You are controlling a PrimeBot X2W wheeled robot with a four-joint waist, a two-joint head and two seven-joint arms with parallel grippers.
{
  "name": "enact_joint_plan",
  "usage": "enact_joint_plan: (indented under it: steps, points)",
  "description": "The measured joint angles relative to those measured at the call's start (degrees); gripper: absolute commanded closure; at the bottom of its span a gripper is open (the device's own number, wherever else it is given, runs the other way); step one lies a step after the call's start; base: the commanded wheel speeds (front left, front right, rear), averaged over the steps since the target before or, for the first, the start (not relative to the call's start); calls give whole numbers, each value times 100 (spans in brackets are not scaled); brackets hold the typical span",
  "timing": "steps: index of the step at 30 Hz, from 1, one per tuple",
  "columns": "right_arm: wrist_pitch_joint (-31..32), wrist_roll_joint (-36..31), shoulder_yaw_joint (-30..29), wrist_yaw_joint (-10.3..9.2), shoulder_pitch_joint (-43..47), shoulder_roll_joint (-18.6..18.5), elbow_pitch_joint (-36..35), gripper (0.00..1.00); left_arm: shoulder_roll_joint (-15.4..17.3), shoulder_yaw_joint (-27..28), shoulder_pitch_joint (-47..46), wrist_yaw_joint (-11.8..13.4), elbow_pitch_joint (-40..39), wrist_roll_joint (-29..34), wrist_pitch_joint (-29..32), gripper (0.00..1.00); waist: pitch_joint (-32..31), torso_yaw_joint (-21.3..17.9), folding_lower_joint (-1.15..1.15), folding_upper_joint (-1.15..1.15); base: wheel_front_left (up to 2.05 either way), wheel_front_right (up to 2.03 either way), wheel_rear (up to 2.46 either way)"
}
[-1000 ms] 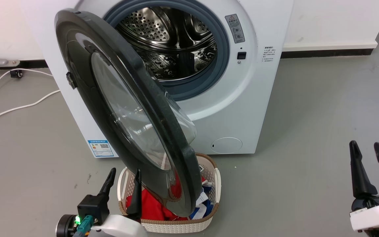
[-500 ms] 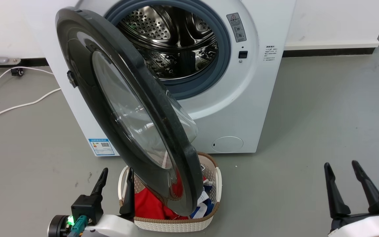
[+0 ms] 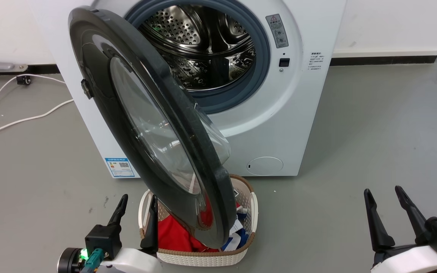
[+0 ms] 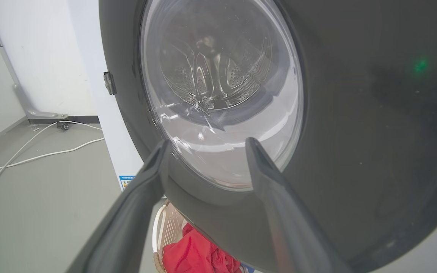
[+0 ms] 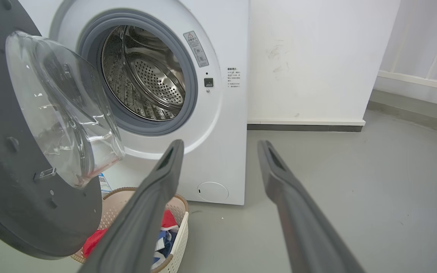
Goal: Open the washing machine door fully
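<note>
Washing machine door (image 3: 101,87) part-open above basket (image 3: 203,259), grey floor (image 3: 374,125), white wall (image 3: 385,22), left claw (image 3: 139,196) and right claw (image 3: 382,189) released

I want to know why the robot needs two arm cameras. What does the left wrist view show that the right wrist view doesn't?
Left wrist extras: the door's glossy outside, and white cables on the floor. Right wrist extras: the door's inside, the open steel drum, and a small round flap. Shared: the door itself, the basket, the red clothes in it.
</note>
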Motion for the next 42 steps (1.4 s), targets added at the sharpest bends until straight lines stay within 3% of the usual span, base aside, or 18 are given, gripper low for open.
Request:
enact_joint_plan:
  steps: [4, 5, 7, 17, 31, 37, 42]
  points:
    - [0, 0, 11, 0, -18, 0, 10, 0, 15, -18, 0, 13, 2, -24, 4, 0, -3, -8, 0, 0, 0, 0, 0]
    - [0, 0, 13, 0, -27, 2, 10, 0, 20, -24, 0, 16, 0, -30, 8, 20, -3, -9, 0, 0, 0, 0, 0]
    - [0, 0, 24, 0, -30, 18, 14, 0, 41, -40, 0, 19, -2, -29, 23, 100, -3, -10, 0, 0, 0, 0, 0]
    - [43, 1, 2, 1, -30, 92, 48, 0, 171, 26, -44, 170, -475, -13, 200, 100, -5, -4, 0, 0, 0, 0, 0]
    - [92, -16, -80, 0, -21, 148, 89, 0, 492, 241, -1121, 344, -2522, 55, 992, 100, -68, -1, 0, 0, 0, 0, 0]
    - [104, -16, -103, 0, -9, 155, 99, 0, 323, -108, -1733, 248, -3086, 116, 1015, 100, -80, -31, 0, 0, 0, 0, 0]
    - [143, -18, -120, 0, 4, 163, 96, 0, 20, -715, -2075, 107, -3308, 147, 1090, 100, -99, -64, 0, 0, 0, 0, 0]
